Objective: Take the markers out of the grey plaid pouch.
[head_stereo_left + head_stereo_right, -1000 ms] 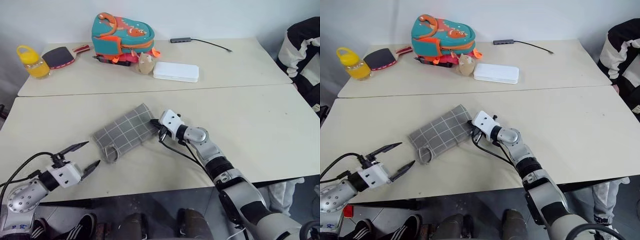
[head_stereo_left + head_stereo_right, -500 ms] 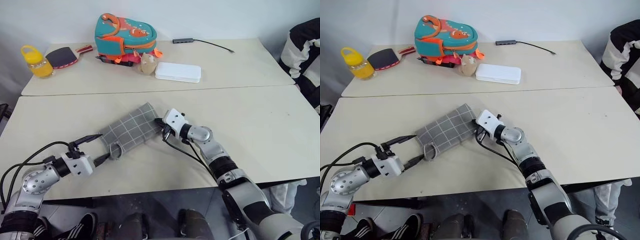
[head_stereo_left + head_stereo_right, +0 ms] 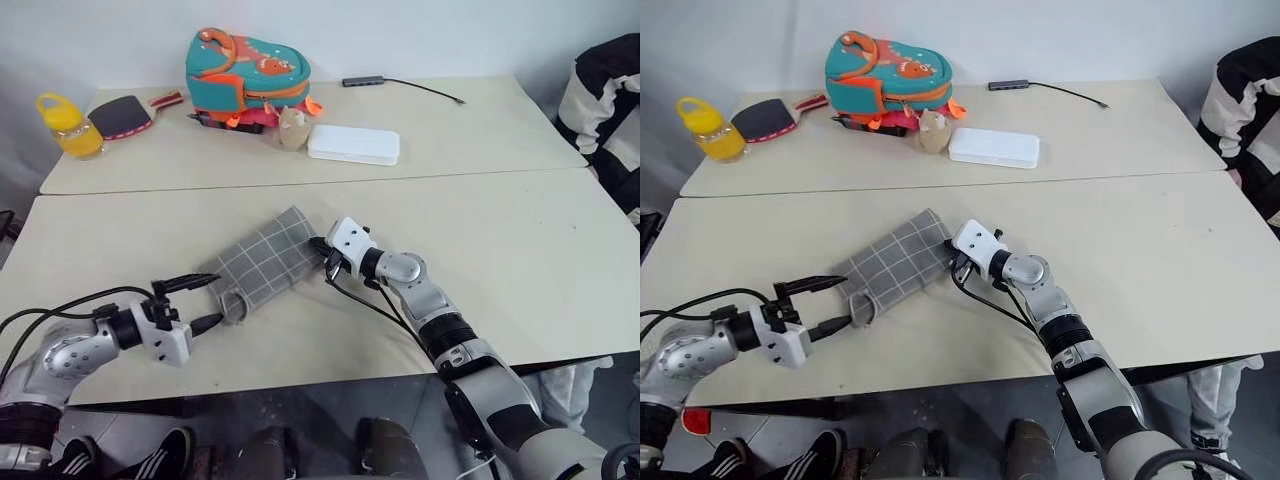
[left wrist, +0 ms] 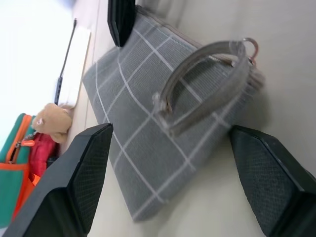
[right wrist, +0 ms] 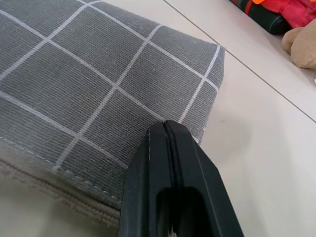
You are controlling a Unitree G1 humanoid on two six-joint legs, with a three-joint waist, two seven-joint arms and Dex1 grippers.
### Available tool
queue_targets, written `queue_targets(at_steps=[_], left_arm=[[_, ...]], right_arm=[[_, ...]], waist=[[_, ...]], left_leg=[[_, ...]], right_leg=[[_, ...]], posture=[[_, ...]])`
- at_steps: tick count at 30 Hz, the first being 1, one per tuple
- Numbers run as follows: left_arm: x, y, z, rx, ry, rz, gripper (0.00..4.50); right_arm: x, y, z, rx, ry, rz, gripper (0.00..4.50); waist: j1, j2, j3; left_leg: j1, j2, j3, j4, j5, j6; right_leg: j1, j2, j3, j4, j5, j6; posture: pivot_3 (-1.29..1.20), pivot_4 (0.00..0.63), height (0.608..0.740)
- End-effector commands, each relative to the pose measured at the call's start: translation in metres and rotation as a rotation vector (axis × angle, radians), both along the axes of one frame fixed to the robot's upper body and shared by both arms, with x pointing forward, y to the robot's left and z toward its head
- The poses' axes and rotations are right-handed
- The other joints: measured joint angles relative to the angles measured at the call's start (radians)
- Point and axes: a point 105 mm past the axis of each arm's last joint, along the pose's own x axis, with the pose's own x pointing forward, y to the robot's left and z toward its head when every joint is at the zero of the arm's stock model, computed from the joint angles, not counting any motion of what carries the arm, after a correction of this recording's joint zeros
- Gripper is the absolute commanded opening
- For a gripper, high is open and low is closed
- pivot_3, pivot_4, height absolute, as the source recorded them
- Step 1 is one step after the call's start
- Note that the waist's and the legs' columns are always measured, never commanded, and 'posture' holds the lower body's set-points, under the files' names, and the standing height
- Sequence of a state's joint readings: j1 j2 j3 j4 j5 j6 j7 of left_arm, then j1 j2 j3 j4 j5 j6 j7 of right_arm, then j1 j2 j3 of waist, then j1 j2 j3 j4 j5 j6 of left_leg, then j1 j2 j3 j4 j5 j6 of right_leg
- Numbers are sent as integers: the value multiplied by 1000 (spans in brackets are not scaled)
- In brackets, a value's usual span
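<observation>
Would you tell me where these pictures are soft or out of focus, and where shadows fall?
Left wrist view: fingertips blurred up close, grey plaid pouch fairly sharp, backpack soft. Right wrist view: weave crisp, right gripper casting a small shadow on the pouch. Head views: even light, faint shadow beneath the left gripper.

A plain lab or classroom: two pale tables (image 3: 520,250) pushed together, bare white wall (image 3: 420,30), child's backpack (image 3: 247,66).

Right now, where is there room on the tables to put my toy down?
The near table is bare right of the right gripper. The back table's left end is crowded: backpack, white box, yellow bottle, paddle. The grey plaid pouch fills the near middle.
</observation>
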State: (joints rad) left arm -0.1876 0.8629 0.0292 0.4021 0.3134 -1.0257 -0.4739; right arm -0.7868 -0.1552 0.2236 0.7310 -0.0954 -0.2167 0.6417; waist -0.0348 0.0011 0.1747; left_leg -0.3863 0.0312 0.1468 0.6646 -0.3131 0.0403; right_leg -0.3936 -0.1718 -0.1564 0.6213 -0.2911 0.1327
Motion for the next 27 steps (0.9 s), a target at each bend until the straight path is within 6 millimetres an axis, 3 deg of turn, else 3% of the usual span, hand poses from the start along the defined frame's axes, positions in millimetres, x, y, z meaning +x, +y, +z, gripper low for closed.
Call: queue_targets(at_steps=[1, 7, 10, 17, 21, 24, 27], left_arm=[[0, -8, -36, 41, 123, 18, 3991], [10, -19, -26, -69, 106, 55, 3991], [8, -19, -26, -92, 121, 63, 3372], [8, -21, -22, -136, 127, 71, 1116], [7, -27, -17, -176, 129, 64, 17], [8, -29, -12, -222, 128, 73, 0], [11, -29, -2, -308, 130, 92, 0]], right_arm=[[0, -1, 11, 21, -33, 6, 35], [-2, 0, 10, 23, -30, 10, 35], [-3, 0, 8, 22, -27, 8, 0], [-3, -4, 9, 19, -31, 2, 0], [-8, -4, 23, 75, -44, 42, 0], [-22, -7, 40, 112, -79, 124, 609], [-36, -16, 54, 49, -196, 185, 1652]], waist=[[2, 3, -2], [6, 5, -3], [4, 5, -3], [2, 6, -3], [3, 6, -3], [5, 6, -3], [6, 6, -3]], left_leg=[[0, 0, 0, 0, 0, 0], [0, -1, 0, 0, 2, 1], [0, -1, 0, 0, 2, 0], [0, 0, 0, 0, 2, 0], [0, 0, 0, 0, 2, 0], [0, -1, 0, -1, 1, 0], [-1, -1, -1, -1, 1, 1]], right_leg=[[0, 0, 0, 0, 0, 0], [1, -1, 0, 0, 0, 0], [0, -1, 0, 1, 0, 0], [0, -1, 0, 1, 0, 0], [0, -1, 0, 1, 0, 0], [0, -1, 0, 0, 0, 0], [0, -2, -1, -1, 0, 0]], posture=[[0, 150, 740], [0, 150, 740], [0, 150, 740], [0, 150, 740], [0, 150, 740], [0, 150, 740], [0, 150, 740]])
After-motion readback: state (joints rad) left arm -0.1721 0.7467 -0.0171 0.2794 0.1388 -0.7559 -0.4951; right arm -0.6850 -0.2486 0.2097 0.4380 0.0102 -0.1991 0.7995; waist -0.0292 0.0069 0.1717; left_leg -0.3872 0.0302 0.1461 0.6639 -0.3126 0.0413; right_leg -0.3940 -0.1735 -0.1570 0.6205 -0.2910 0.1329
